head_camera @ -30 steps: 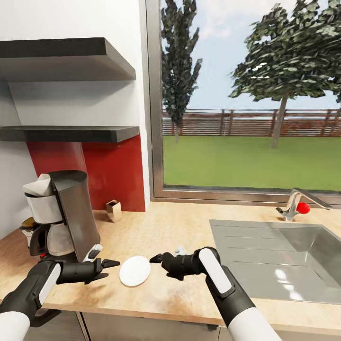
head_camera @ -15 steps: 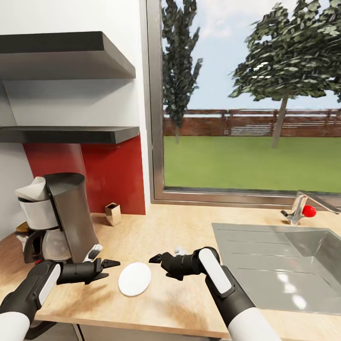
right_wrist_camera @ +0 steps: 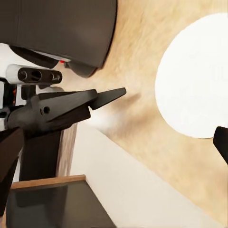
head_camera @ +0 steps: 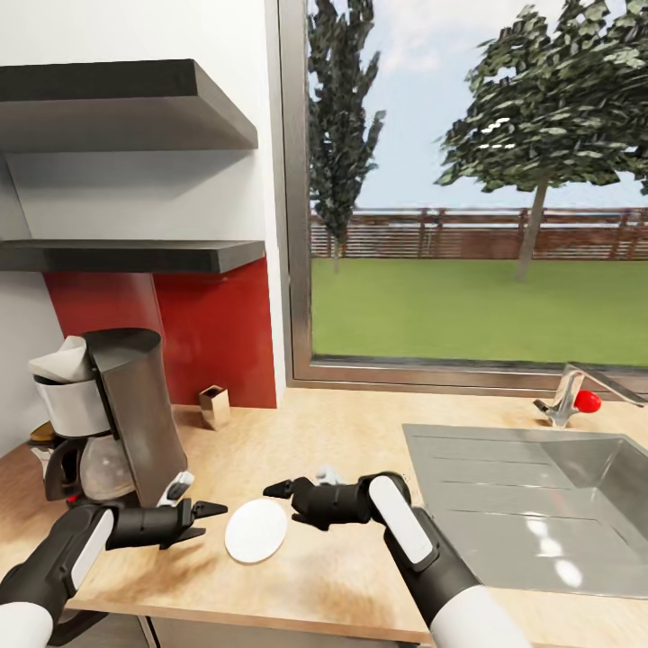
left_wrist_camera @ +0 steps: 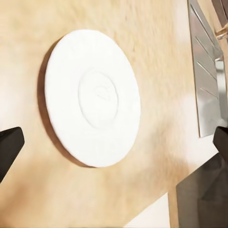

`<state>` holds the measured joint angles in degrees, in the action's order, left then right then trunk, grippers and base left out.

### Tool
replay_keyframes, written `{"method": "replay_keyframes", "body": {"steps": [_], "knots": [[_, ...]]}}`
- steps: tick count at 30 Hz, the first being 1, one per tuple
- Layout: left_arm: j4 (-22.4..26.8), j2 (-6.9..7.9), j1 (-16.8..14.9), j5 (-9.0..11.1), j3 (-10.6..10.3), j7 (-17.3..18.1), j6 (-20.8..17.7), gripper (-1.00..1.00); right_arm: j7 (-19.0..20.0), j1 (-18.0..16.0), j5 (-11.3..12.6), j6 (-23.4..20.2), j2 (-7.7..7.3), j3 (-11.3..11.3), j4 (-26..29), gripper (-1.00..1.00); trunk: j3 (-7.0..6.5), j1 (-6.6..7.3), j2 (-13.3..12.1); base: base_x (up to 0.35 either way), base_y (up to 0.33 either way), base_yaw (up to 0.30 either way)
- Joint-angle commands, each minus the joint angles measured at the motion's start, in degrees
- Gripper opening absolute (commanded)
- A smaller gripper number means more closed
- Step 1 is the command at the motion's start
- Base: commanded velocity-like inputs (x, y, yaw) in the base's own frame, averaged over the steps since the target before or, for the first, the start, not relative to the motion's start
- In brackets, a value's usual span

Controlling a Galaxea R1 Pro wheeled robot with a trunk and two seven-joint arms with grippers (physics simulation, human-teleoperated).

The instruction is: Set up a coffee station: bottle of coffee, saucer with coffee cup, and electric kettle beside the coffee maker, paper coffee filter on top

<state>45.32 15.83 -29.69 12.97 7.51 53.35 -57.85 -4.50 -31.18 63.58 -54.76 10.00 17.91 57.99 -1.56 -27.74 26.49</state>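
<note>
The white saucer (head_camera: 256, 531) (left_wrist_camera: 92, 97) (right_wrist_camera: 199, 80) lies flat on the light-wood countertop (head_camera: 342, 432), right of the coffee maker (head_camera: 112, 414). A white paper filter (head_camera: 58, 357) sits on top of the machine. My left gripper (head_camera: 205, 522) hovers open just left of the saucer, nothing between its fingers. My right gripper (head_camera: 283, 502) is open too, low over the saucer's far right edge, pointing at the left one. A yellow-brown top (head_camera: 41, 433) peeks from behind the coffee maker; I cannot tell what it is. The cup and the kettle are out of view.
The steel sink (head_camera: 540, 513) is inset at the right, with a tap and red knob (head_camera: 587, 400) behind it. A small brown box (head_camera: 214, 403) stands by the red backsplash. Two dark shelves (head_camera: 135, 256) hang above the coffee maker. A large window is behind.
The camera shifted slightly at first. My right gripper has moved left, closer over the saucer. My left gripper has dropped a little toward the counter. The saucer stays put.
</note>
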Motion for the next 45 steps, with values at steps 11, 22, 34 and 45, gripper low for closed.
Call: {"method": "replay_keyframes", "body": {"steps": [11, 22, 34, 45], "knots": [[-0.05, -0.09, 0.57, -0.14, 0.05, 0.27, -0.16, 1.00, 1.47, -0.02, -0.81, 2.29, 0.00, 2.85, -0.15, 1.00, 0.02, -0.02, 0.04, 0.000, 0.002, 0.000], [-0.06, -0.10, 0.60, -0.23, 0.08, 0.27, -0.12, 1.00, 1.51, -0.02, -0.98, 3.36, 0.00, 2.84, -0.39, 1.00, 0.02, -0.02, 0.04, 0.000, 0.111, 0.000], [-0.06, -0.18, 0.60, -0.22, 0.06, 0.27, -0.16, 1.00, 1.51, -0.02, -1.00, 3.43, 0.00, 2.83, -0.42, 1.00, 0.02, -0.02, 0.04, 0.048, 0.028, 0.000], [-0.06, -0.53, 0.56, -0.16, -1.70, 0.27, -0.09, 1.00, 1.50, -0.02, -0.93, 4.09, 0.00, 2.74, -0.42, 1.00, 0.02, -0.02, 0.04, 0.196, -0.051, 0.000]]}}
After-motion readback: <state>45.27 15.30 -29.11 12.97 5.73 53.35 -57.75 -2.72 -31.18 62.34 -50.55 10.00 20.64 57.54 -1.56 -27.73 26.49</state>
